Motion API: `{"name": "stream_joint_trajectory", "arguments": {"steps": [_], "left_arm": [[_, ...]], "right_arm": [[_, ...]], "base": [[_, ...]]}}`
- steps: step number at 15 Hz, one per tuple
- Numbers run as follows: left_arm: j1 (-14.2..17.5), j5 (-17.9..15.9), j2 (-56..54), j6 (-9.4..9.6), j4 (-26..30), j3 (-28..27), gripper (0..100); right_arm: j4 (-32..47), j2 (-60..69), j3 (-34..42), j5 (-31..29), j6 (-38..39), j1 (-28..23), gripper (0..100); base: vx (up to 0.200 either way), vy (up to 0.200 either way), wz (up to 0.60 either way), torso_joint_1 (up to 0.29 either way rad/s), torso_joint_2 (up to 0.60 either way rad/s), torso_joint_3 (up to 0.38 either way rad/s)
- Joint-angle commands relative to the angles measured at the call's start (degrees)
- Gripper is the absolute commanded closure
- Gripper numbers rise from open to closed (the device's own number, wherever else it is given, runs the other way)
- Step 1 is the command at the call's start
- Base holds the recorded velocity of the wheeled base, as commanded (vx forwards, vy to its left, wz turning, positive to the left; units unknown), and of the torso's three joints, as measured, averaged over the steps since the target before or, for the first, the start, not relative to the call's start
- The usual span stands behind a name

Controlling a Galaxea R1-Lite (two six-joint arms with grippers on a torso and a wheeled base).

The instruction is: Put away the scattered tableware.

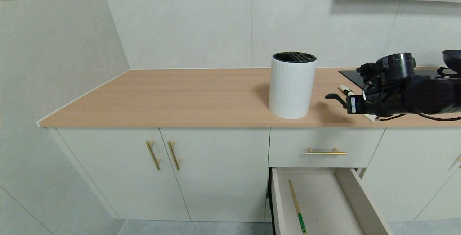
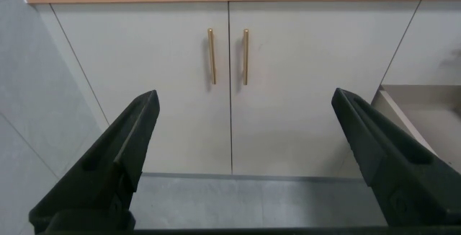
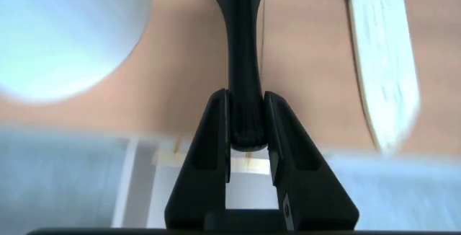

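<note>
The right gripper [image 1: 348, 102] is hovering low over the bench [image 1: 180, 98], just to the right of the holder [image 1: 292, 85]. Its fingers are clamping a black utensil [image 3: 245, 40] by the shaft, and the utensil's free end is pointing towards the holder. Judgement: the grip is sitting far down the shaft so that the utensil can be laid in the open drawer. What the utensil is exactly cannot be told. The left gripper [image 2: 241, 163] is hanging low in front of the cupboard doors [image 2: 230, 83], with its fingers [image 2: 108, 170] standing wide apart and holding nothing; it appears to be parked clear of the work. What looks like a white knife [image 3: 382, 62] is lying flat on the bench beside the right gripper, and is probably awaiting collection. Nothing is showing above the holder's slots. The lower drawer [image 1: 275, 199] is standing open and is holding a pair of chopsticks [image 1: 297, 206] lying lengthwise near its left wall. Judgement: the task is partly done.
</note>
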State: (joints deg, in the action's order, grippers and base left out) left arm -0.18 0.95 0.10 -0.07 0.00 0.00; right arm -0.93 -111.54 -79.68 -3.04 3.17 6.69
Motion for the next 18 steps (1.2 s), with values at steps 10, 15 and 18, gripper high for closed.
{"name": "stream_joint_trajectory", "arguments": {"steps": [10,15,18], "left_arm": [[0.01,0.02,0.08,-0.01,0.0,0.0,0],[0.01,0.02,0.08,-0.01,0.0,0.0,0],[0.01,0.02,0.08,-0.01,0.0,0.0,0]], "right_arm": [[-2.24,15.48,22.99,-0.13,-1.68,5.79,100],[-6.37,16.27,27.56,-0.13,-4.75,5.7,100],[-7.77,16.01,28.53,-0.13,-5.02,5.79,100]], "base": [[0.0,0.0,0.0,0.0,0.0,0.0],[0.0,0.0,0.0,0.0,0.0,0.0],[0.0,0.0,0.0,0.0,0.0,0.0]]}}
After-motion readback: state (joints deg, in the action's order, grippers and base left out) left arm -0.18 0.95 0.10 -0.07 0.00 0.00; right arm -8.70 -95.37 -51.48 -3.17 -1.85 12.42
